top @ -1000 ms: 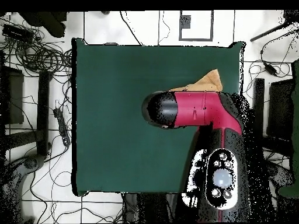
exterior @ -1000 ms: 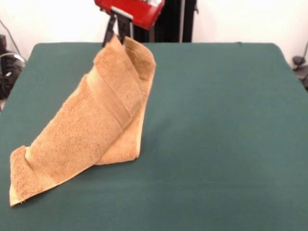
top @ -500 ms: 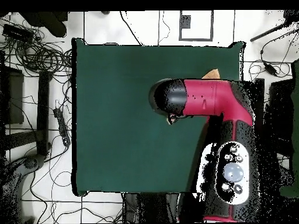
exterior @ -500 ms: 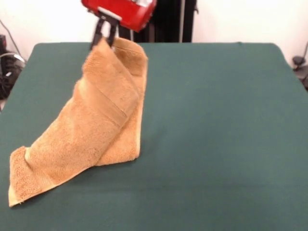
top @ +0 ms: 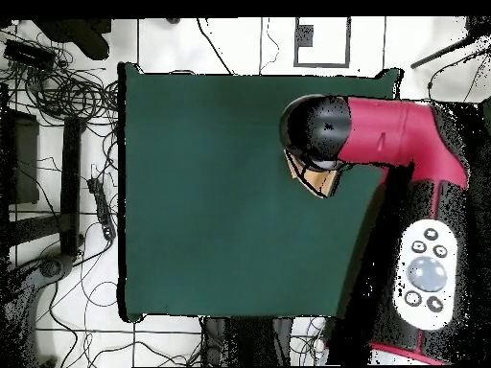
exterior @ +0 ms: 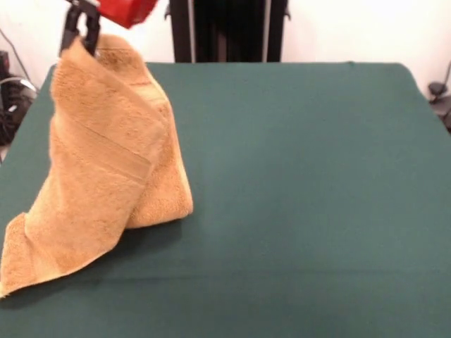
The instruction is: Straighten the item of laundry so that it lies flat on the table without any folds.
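The orange-tan terry towel [exterior: 106, 162] hangs in a folded, tent-like drape at the left of the front view. Its top corner is pinched in my gripper [exterior: 79, 36], which is shut on it at the upper left. A paler woven band [exterior: 106, 144] crosses the towel's front. The towel's lower end [exterior: 28, 260] rests on the green table [exterior: 296, 183] near the front left edge. In the overhead view the red arm [top: 393, 134] covers most of the towel; only a small orange patch [top: 321, 182] shows beneath the arm's black end.
Cables and dark equipment [top: 58, 125] lie on the floor around the table in the overhead view. The robot's black pedestal [exterior: 232, 32] stands at the far side in the front view. A dark object [exterior: 10, 98] sits off the table's left edge.
My gripper has moved left in the front view, carrying the towel's top corner with it. The towel's draped body and lower end have shifted toward the table's left edge.
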Action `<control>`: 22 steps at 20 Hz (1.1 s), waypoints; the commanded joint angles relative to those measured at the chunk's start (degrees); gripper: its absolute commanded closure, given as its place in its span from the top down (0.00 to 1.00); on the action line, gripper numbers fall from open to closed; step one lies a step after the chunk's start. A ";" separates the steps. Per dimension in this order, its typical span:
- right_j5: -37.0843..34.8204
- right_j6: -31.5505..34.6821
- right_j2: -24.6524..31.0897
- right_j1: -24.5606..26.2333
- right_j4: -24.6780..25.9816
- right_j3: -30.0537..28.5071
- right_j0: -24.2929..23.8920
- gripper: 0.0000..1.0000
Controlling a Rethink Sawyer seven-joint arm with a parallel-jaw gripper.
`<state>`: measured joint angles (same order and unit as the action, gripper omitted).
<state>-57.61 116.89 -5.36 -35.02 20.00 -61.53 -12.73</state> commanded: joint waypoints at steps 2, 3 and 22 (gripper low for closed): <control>-3.22 -10.04 5.12 -8.98 -1.56 -8.76 1.76 0.00; -1.91 -10.24 4.70 -11.85 -1.95 -12.76 1.90 0.00; -7.96 -20.65 2.82 -38.27 1.08 -36.83 3.20 0.00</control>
<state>-58.85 116.87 -5.50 -68.37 18.71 -86.00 -12.02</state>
